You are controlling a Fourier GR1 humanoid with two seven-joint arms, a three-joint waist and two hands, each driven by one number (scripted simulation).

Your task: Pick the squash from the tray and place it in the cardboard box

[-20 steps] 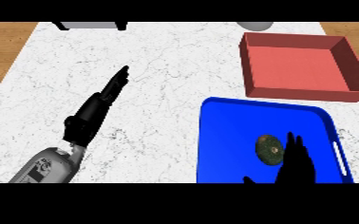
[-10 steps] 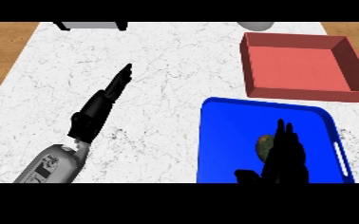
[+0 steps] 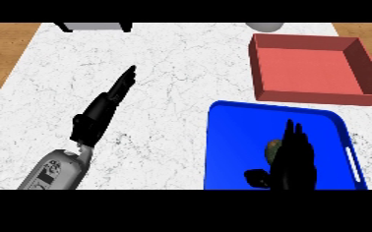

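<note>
A blue tray [image 3: 232, 142] lies at the lower right of the counter. On it sits a small dark green squash [image 3: 274, 148], mostly hidden behind my right hand [image 3: 294, 159]. That hand hovers over the squash with fingers straight and thumb out to the left, open. Beyond the tray stands the red box [image 3: 305, 69] with low walls and nothing inside. My left hand [image 3: 105, 105] stretches flat over the counter at the left, fingers straight, holding nothing.
A grey object with dark legs [image 3: 93, 26] stands at the counter's far left edge. A pale round thing [image 3: 264, 26] sits at the far edge near the box. The white marble counter [image 3: 174, 69] spreads between the hands.
My right hand has moved left and forward over the tray, now covering most of the squash. The left hand stays about where it was.
</note>
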